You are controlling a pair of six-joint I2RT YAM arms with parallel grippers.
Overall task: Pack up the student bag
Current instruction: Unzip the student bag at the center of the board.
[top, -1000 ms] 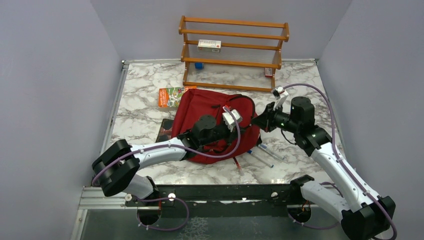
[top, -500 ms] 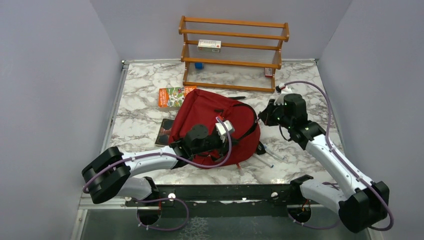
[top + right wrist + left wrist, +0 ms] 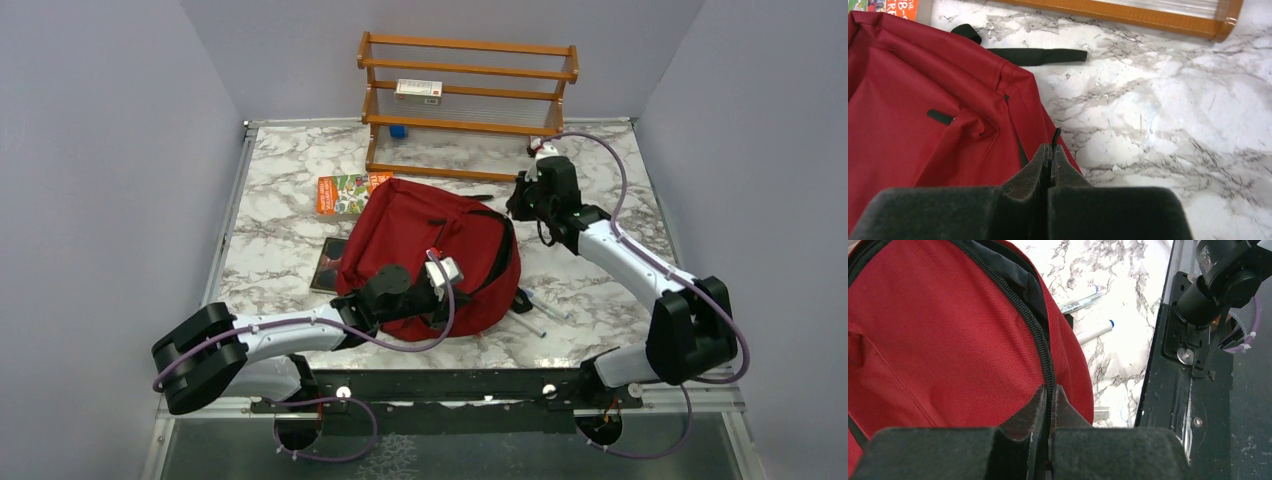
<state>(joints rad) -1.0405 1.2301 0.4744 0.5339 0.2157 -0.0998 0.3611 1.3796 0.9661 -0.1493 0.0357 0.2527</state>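
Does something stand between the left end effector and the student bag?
Nothing visible does. The left end effector is shut directly on the zipper edge of the student bag. The pens lie beside the bag on the table, not in between.

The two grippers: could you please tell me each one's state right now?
Left gripper: closed on the zipper of the student bag.
Right gripper: closed on a thin black tab at the bag's edge.
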